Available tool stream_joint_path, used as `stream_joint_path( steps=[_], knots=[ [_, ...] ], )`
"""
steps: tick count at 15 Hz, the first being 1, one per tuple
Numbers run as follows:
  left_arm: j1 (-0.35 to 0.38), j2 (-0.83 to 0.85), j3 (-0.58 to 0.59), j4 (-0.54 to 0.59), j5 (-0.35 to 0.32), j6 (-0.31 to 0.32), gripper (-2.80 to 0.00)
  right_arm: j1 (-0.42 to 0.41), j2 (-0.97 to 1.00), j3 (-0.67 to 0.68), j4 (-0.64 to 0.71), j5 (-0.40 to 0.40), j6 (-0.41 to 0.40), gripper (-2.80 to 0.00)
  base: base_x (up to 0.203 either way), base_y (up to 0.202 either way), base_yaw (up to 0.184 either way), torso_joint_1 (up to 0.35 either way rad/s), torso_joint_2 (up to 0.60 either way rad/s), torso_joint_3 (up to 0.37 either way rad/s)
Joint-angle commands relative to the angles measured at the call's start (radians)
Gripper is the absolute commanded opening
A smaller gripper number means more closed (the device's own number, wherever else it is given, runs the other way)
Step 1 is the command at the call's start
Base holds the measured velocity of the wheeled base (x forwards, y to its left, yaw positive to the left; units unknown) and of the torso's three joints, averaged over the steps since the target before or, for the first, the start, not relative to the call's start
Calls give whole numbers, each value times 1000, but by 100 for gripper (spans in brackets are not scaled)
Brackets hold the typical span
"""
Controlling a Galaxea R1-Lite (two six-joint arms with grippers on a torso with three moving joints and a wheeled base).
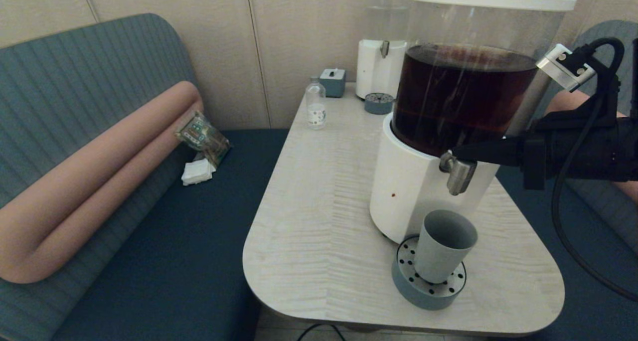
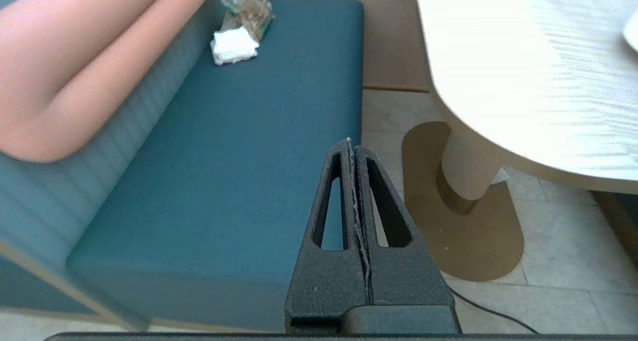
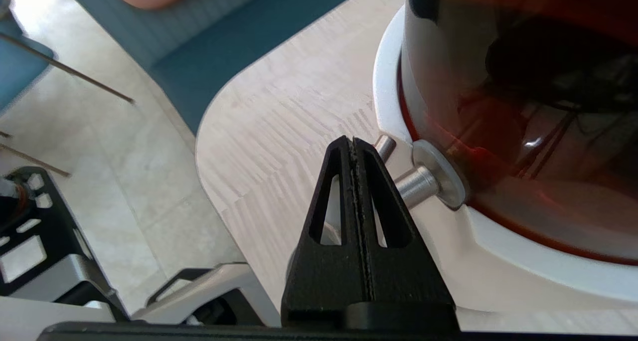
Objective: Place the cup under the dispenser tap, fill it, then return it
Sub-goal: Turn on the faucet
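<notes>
- Reaching in from the right, the right gripper [image 1: 456, 154] has its fingers pressed flat together with nothing between them, tip right at the dispenser tap [image 1: 457, 174] on the white base of the big dispenser [image 1: 463, 96] full of dark brown liquid.
- the cup [image 1: 442, 245] stands on the round perforated drip tray [image 1: 428, 281], straight below the tap, nothing touching it.
- left gripper [image 2: 353, 151] hangs off the table's side, over the teal bench seat [image 2: 239, 156], fingers closed, empty.
- further back on the table [image 1: 319, 221]: a small clear bottle [image 1: 315, 104] with a label too small to read, a grey-blue box [image 1: 333, 82], a second dispenser [image 1: 384, 42] with clear contents and its own drip tray [image 1: 379, 103].
- on the bench, a snack packet [image 1: 203, 136] and a white napkin wad [image 1: 198, 172] beside the pink bolster [image 1: 99, 176]; the print on the packet isn't legible.
</notes>
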Motion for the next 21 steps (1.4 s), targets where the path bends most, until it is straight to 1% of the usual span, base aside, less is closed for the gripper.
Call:
stream_joint_path(
  steps=[1,3,4,6,7,9,10,11,12,14,15,16,17,19,21],
  knots=[
    [1,1,2,-1,0,-1,-280,-6,-7,3,-3,-5,0,-280,0,0,0,0,0,0],
    [1,1,2,-1,0,-1,-280,-22,-27,-3,-3,-18,-1,-280,0,0,0,0,0,0],
    [1,1,2,-1,0,-1,-280,-28,-38,-15,-2,-59,-1,-280,0,0,0,0,0,0],
    [1,1,2,-1,0,-1,-280,-31,-49,-56,2,-188,1,-280,0,0,0,0,0,0],
    [1,1,2,-1,0,-1,-280,-30,-51,-86,6,-229,3,-280,0,0,0,0,0,0],
    [1,1,2,-1,0,-1,-280,-22,-57,-153,51,-330,5,-280,0,0,0,0,0,0],
    [1,1,2,-1,0,-1,-280,-3,-59,-195,103,-393,4,-280,0,0,0,0,0,0],
    [1,1,2,-1,0,-1,-280,18,-60,-220,150,-431,3,-280,0,0,0,0,0,0],
    [1,1,2,-1,0,-1,-280,46,-62,-274,226,-475,3,-280,0,0,0,0,0,0],
    [1,1,2,-1,0,-1,-280,146,-66,-370,425,-591,9,-280,0,0,0,0,0,0],
    [1,1,2,-1,0,-1,-280,180,-60,-408,511,-634,24,-280,0,0,0,0,0,0],
    [1,1,2,-1,0,-1,-280,211,-46,-451,595,-668,55,-280,0,0,0,0,0,0],
    [1,1,2,-1,0,-1,-280,237,-26,-492,672,-687,95,-280,0,0,0,0,0,0],
    [1,1,2,-1,0,-1,-280,253,20,-558,781,-698,137,-280,0,0,0,0,0,0],
    [1,1,2,-1,0,-1,-280,255,56,-574,802,-699,142,-280,0,0,0,0,0,0]
  ],
)
